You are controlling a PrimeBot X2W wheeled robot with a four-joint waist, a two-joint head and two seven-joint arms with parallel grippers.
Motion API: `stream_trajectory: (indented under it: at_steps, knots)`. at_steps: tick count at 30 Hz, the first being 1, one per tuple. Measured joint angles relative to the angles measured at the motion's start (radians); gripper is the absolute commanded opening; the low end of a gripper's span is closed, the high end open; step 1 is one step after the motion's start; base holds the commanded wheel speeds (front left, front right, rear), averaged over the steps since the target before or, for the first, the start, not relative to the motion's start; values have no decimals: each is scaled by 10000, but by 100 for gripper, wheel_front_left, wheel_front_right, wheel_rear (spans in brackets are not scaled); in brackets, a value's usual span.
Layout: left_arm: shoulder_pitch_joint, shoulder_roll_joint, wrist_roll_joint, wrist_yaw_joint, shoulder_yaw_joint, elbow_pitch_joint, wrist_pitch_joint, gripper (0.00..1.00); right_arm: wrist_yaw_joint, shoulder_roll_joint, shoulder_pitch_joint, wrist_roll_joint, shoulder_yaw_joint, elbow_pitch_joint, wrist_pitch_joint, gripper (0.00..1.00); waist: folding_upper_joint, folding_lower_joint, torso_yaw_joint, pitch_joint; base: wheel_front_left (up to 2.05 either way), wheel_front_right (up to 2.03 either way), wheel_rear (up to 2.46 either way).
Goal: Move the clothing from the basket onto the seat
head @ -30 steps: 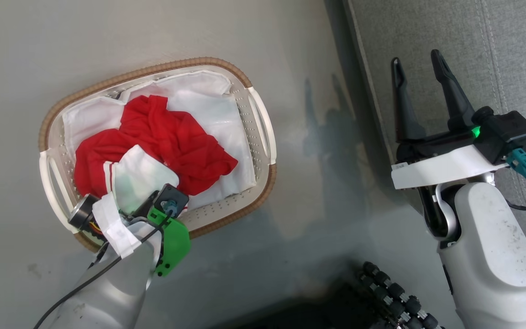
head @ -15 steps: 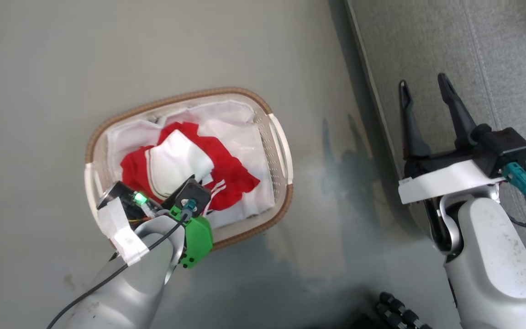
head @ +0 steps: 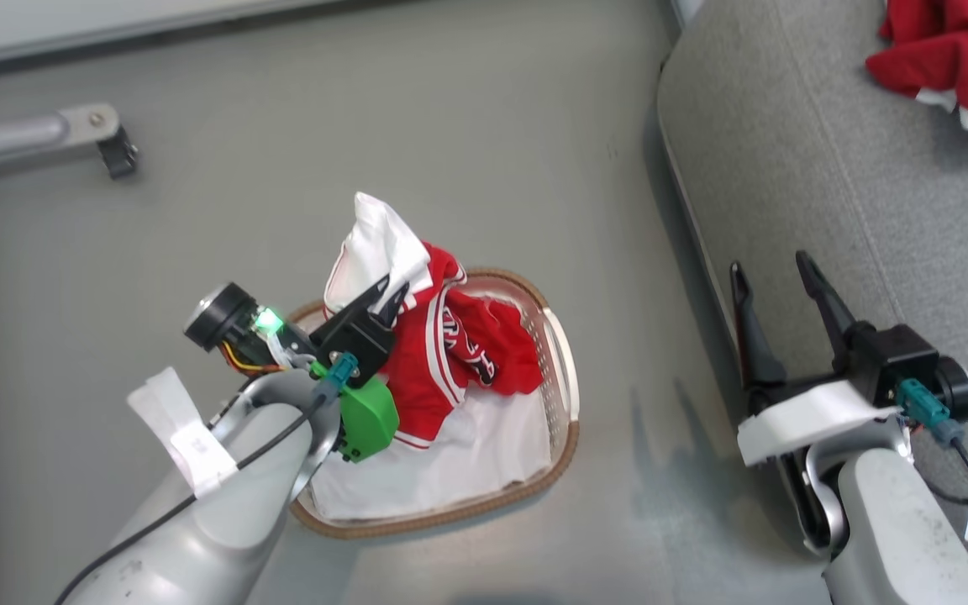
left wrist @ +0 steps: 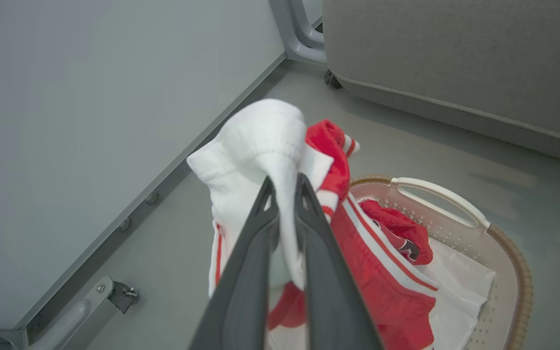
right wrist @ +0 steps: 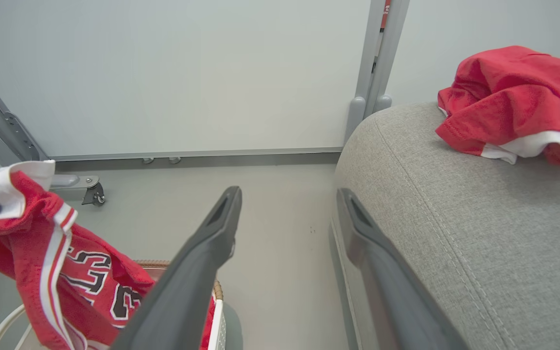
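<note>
Red jersey with black numbers: pinched by its white top fold, hanging down, lower part down in the basket on the floor. Held by the left gripper, squeezed nearly closed on the cloth.

Hold that pinch tight. Lift straight up until well clear of the brown rim. Go slow, so as not to tip the basket or drag up the white liner.

Then swing across to the grey seat, near the basket on the robot's right. Carry high enough to pass over the round edge of the seat. Lay down close to the other red garment, already up on the seat at the far end. Let go only once over the cushion, never over the floor.

As for the right gripper: spread wide, holding nothing, waiting by the seat's edge. Leave there, or use to catch the loose hanging end.

Probably easy to drop: soft, thin cloth, with only a small bite of it in the pinch.
</note>
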Motion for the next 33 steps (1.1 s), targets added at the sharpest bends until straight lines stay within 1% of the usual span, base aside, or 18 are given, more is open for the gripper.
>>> stream_trajectory:
  at_steps: [6,13,16,19,24,28,33]
  knots:
    - [-542,562,-42,-198,-90,-1377,178,0,0,0,585,-19,153,192,0,100,0,0,244,-1233,0,0,0]
    - [-1690,882,-198,-305,-293,-3041,951,0,0,-4,757,-123,485,257,0,100,0,0,402,-2396,0,0,0]
    - [-2187,1081,-347,-314,-318,-3484,1275,0,0,-2,725,-188,702,297,0,100,0,0,422,-2760,0,0,0]
    - [-2607,1152,-483,-345,-284,-3777,1444,0,0,-10,546,-211,892,339,0,100,0,0,409,-3026,0,0,0]
    - [-2953,1160,-706,-345,-117,-3894,1557,0,0,-2,11,-270,1580,439,0,100,0,-1,352,-3284,0,0,0]
    - [-3057,943,-859,-299,-98,-3894,1553,0,0,-8,-351,-314,2238,690,-2,100,0,0,376,-3432,0,0,0]
    - [-3071,633,-968,-301,-360,-4008,1526,0,0,-4,-868,-351,3062,1126,0,100,0,0,562,-3540,0,0,0]
